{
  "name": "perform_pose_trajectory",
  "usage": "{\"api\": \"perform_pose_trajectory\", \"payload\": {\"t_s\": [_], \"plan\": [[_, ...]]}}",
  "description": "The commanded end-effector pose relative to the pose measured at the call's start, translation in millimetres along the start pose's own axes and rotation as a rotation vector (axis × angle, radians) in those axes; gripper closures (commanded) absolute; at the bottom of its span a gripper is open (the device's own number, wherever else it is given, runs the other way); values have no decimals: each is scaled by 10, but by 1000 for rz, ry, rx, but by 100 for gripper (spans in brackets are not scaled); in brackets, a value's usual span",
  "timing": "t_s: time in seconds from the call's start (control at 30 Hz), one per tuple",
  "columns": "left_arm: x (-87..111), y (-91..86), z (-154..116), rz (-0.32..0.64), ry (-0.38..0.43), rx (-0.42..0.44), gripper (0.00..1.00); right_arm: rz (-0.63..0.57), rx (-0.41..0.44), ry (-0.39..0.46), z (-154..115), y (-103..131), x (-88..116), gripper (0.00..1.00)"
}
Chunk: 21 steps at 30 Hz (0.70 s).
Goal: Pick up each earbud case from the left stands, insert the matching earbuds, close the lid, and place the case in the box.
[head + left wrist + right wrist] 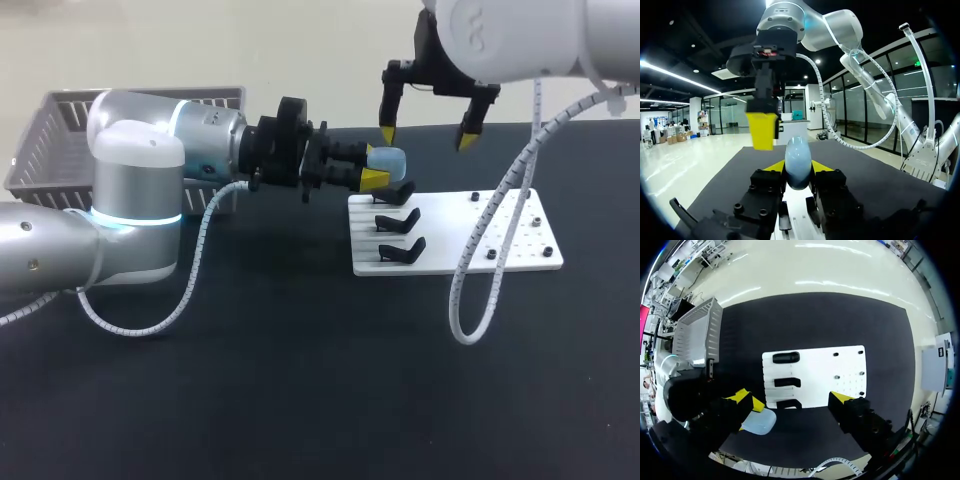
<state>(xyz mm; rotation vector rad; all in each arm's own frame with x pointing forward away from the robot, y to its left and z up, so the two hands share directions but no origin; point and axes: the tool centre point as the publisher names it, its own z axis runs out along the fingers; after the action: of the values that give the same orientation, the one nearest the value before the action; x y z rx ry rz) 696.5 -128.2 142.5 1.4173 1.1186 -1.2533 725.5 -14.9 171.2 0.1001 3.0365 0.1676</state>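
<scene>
A pale blue earbud case hangs above the left end of the white stand plate, with my left gripper shut on it from both sides. In the left wrist view the case stands upright between the yellow tips of that gripper. My right gripper hovers open just above and behind the case, fingers pointing down. Its own view shows the case below its left finger, the right gripper spread wide over the plate. Three black stands sit on the plate.
A grey mesh basket stands at the table's back left, behind my left arm, and shows as the basket in the right wrist view. A white coiled cable from the right arm hangs over the plate.
</scene>
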Motion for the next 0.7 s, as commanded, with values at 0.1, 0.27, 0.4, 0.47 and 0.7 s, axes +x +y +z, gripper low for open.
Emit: {"api": "perform_pose_trajectory", "payload": {"t_s": [0.1, 0.27, 0.4, 0.47, 0.7], "plan": [[10, -4, 1, 3, -2, -3, 100, -41, -158, -105, -377, -192, 96, 0], [10, -4, 1, 3, -2, -3, 100, -96, -189, -207, -699, -307, 292, 0], [10, -4, 1, 3, -2, -3, 100, -85, -223, -291, -853, -460, 471, 0], [10, -4, 1, 3, -2, -3, 100, -91, -227, -344, -880, -535, 558, 0], [10, -4, 1, 3, -2, -3, 100, -131, -221, -447, -869, -595, 879, 0]]}}
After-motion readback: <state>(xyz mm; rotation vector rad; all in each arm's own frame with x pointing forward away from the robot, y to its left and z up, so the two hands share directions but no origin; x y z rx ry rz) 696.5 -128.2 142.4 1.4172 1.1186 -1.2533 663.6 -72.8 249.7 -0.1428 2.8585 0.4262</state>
